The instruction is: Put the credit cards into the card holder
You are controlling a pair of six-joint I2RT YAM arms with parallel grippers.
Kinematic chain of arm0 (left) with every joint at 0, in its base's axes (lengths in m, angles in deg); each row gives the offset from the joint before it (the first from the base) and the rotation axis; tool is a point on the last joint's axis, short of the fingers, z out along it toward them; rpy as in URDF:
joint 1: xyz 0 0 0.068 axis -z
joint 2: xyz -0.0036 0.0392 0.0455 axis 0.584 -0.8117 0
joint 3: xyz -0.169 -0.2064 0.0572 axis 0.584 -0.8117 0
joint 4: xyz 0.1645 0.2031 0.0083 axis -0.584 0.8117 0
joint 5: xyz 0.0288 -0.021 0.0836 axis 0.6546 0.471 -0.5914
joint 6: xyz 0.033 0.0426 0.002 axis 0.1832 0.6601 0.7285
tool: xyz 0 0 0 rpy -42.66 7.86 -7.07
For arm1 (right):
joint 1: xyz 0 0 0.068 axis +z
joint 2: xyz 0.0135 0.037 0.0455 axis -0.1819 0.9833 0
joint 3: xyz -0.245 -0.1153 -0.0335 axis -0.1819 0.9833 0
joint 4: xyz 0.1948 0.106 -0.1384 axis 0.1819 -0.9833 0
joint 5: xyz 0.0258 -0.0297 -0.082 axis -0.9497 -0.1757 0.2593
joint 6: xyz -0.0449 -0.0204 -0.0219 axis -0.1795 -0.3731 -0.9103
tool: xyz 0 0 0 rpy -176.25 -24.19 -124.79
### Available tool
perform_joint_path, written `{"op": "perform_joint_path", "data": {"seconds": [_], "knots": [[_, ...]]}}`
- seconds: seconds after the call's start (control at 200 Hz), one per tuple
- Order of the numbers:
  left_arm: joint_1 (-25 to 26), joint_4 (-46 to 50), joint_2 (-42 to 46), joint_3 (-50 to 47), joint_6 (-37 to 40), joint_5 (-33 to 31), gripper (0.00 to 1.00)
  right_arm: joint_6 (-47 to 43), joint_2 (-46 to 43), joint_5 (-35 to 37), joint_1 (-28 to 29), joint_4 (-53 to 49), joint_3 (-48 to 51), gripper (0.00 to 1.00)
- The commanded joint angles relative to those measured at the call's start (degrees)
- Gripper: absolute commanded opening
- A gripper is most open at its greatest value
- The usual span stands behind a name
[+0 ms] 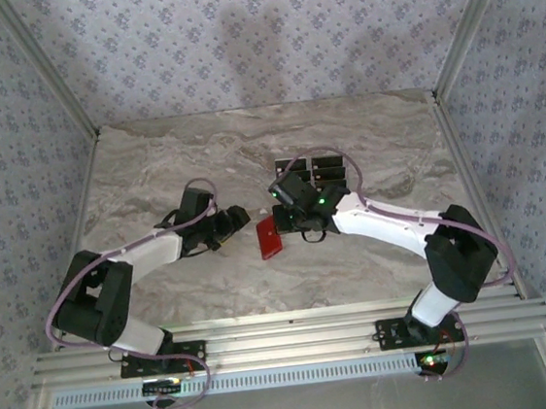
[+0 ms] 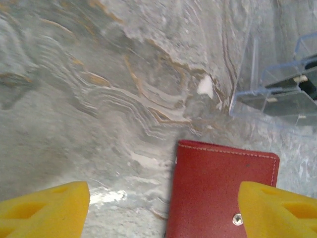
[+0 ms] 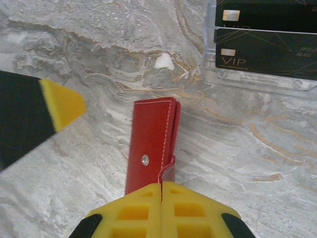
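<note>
A: What is the top view showing?
B: A smooth, veined, marble-patterned surface (image 1: 200,163). One flat red wallet (image 1: 269,236) is being held up near its middle. Both arms are reaching inward with bent elbows. The left end effector (image 1: 237,216) is sitting just left of the wallet and the right end effector (image 1: 283,225) is meeting its right edge. Black cards (image 1: 313,171) are standing in a rack (image 1: 341,180) behind; I cannot count them here.
A: And the left wrist?
B: The left end effector (image 2: 163,203) is gaping wide and gripping nothing. One yellow finger is hanging over bare surface (image 2: 99,99), the other over the wallet's (image 2: 223,183) grained, stitched face with its one metal snap (image 2: 237,218). A clear plastic rack (image 2: 257,94) is standing beyond.
A: The right wrist?
B: The right end effector (image 3: 162,198) is pinching the wallet's (image 3: 151,139) near flap, pads pressed together. Two glossy black cards (image 3: 267,52) are sitting in the rack (image 3: 257,83), apart from the wallet.
</note>
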Motion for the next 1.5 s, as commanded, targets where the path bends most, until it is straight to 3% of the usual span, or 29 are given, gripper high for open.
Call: {"op": "perform_joint_path", "data": {"seconds": [0.0,0.285,1.149,1.494], "knots": [[1.77,2.13,0.74,3.67,1.51,-1.10,0.80,-0.44,-2.64,-1.88,-0.44,0.49,0.43,0.00],[4.68,1.81,-3.31,8.87,1.05,-0.61,0.81,0.39,-2.92,-1.99,-0.49,2.11,1.54,0.00],[8.70,-0.66,-6.97,9.05,-0.68,-0.74,0.81,1.06,-4.58,-2.09,-0.57,2.21,2.58,0.00],[8.90,-1.39,-4.07,2.79,-3.05,-4.84,0.79,1.14,-5.33,-1.01,-1.40,1.89,5.44,0.00]]}}
